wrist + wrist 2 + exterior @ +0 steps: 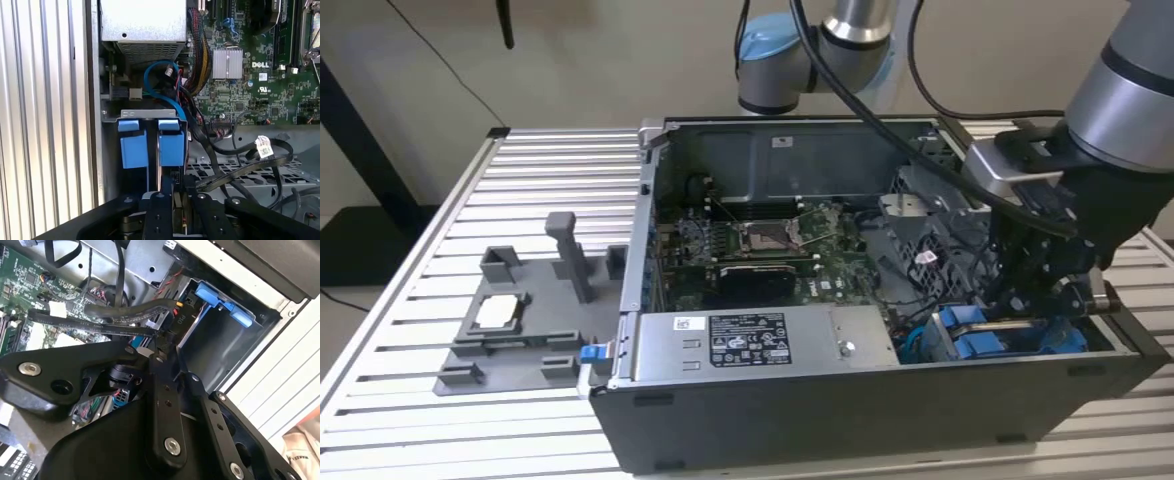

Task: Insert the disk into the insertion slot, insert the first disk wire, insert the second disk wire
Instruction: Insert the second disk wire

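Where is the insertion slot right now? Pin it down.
In the exterior view, the insertion slot sits in the open computer case's near corner on the exterior view's right, beside the silver power supply box, directly under the gripper.

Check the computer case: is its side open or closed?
Open: the motherboard and power supply box lie exposed inside the computer case.

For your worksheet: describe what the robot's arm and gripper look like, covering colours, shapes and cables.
The arm is a silver-grey tube with a light blue joint cap near its base. Black cables run along it. The gripper is matte black, built of flat linkage bars joined by silver screws.
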Controlling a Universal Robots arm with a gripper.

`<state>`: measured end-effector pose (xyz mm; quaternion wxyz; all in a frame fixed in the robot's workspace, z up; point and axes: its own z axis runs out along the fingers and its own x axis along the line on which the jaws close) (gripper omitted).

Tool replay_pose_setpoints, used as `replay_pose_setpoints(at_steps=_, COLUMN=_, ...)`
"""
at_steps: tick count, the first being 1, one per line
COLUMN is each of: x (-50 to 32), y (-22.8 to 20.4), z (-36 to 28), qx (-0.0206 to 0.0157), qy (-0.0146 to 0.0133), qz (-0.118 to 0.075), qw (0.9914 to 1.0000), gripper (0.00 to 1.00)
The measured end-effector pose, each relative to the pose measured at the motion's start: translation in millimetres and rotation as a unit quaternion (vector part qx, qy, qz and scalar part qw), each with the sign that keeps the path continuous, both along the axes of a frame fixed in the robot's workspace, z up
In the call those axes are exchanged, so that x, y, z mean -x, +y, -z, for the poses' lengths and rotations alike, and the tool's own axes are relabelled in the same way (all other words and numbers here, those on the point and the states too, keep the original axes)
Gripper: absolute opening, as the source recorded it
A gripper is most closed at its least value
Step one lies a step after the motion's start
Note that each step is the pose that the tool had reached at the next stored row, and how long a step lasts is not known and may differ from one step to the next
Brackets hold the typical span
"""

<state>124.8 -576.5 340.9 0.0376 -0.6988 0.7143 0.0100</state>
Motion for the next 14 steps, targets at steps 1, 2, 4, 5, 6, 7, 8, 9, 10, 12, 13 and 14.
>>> replay_pose_setpoints(at_steps=1, x=0.0, y=-0.1, z=-1.7, qx=-0.0001, qy=0.0002, qz=0.001, qw=1.00000, gripper=0.24)
replay_pose_setpoints(at_steps=2, x=0.0, y=-0.1, z=-3.6, qx=0.0000, qy=0.0003, qz=0.001, qw=1.00000, gripper=0.24)
replay_pose_setpoints(at_steps=4, x=0.0, y=-0.1, z=-7.1, qx=0.0000, qy=0.0005, qz=0.002, qw=1.00000, gripper=0.24)
replay_pose_setpoints(at_steps=5, x=0.0, y=-0.1, z=-9.6, qx=0.0000, qy=0.0005, qz=0.003, qw=1.00000, gripper=0.24)
replay_pose_setpoints(at_steps=6, x=0.0, y=-0.1, z=-12.2, qx=0.0000, qy=0.0005, qz=0.003, qw=1.00000, gripper=0.24)
replay_pose_setpoints(at_steps=7, x=0.0, y=-0.1, z=-14.7, qx=0.0000, qy=0.0005, qz=0.003, qw=0.99999, gripper=0.24)
replay_pose_setpoints(at_steps=8, x=0.0, y=-0.1, z=-17.3, qx=0.0000, qy=0.0005, qz=0.003, qw=0.99999, gripper=0.24)
replay_pose_setpoints(at_steps=9, x=0.0, y=-0.1, z=-19.8, qx=0.0000, qy=0.0005, qz=0.004, qw=0.99999, gripper=0.24)
replay_pose_setpoints(at_steps=10, x=0.0, y=-0.1, z=-22.4, qx=0.0000, qy=0.0005, qz=0.004, qw=0.99999, gripper=0.24)
replay_pose_setpoints(at_steps=12, x=0.0, y=-0.1, z=-27.8, qx=-0.0001, qy=0.0005, qz=0.004, qw=0.99999, gripper=0.24)
replay_pose_setpoints(at_steps=13, x=0.0, y=-0.1, z=-30.2, qx=0.0000, qy=0.0005, qz=0.004, qw=0.99999, gripper=0.24)
replay_pose_setpoints(at_steps=14, x=0.0, y=-0.1, z=-32.8, qx=0.0000, qy=0.0005, qz=0.004, qw=0.99999, gripper=0.24)
